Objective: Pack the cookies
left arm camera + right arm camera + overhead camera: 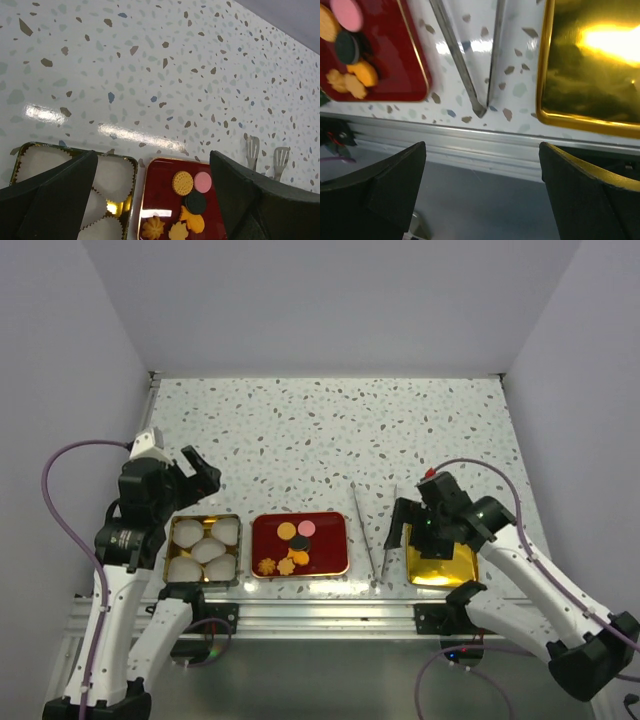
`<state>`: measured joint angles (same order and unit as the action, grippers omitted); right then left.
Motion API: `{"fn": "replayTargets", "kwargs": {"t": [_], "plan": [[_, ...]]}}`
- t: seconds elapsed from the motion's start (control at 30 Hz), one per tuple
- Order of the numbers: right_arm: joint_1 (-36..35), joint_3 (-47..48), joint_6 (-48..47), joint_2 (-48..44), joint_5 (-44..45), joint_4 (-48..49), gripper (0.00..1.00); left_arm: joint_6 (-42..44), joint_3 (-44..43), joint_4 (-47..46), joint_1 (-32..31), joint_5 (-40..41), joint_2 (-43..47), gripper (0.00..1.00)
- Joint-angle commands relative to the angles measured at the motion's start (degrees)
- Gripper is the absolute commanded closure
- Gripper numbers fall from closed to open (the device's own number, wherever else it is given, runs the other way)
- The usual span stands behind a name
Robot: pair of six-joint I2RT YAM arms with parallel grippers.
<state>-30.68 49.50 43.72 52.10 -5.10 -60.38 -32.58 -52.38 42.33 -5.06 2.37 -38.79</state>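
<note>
Hovering on either side of the cookies (295, 545), the left pincer (195, 472) and right pincer (405, 530) are both spread wide.

cookies (297, 545) on tray (330, 552), tongs (363, 530) to right

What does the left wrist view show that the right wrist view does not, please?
Only the left wrist view shows the gold tin of white paper cups and the flat tips of the tongs. Only the right wrist view shows the shiny gold tray, the tongs' joined end and the metal rail along the near edge. Both show the red tray, the cookies and the speckled table.
</note>
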Motion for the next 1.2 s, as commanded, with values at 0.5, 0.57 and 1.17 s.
{"fn": "replayTargets", "kwargs": {"t": [0.5, 0.57, 1.17], "plan": [[-11.07, 1.74, 6.11, 21.02, 7.04, 11.07, 0.01, -1.17, -3.95, 6.1, -2.32, -0.7, 0.47, 0.0], [-11.25, 2.27, 6.02, 23.13, 7.12, 12.3, 0.01, -1.08, -4.48, 6.8, -2.67, -0.7, 0.73, 0.0], [-11.51, 6.67, 5.14, 36.75, 14.16, 13.71, 0.02, -0.65, -3.78, 6.45, -5.57, 0.88, -0.06, 0.0]]}}
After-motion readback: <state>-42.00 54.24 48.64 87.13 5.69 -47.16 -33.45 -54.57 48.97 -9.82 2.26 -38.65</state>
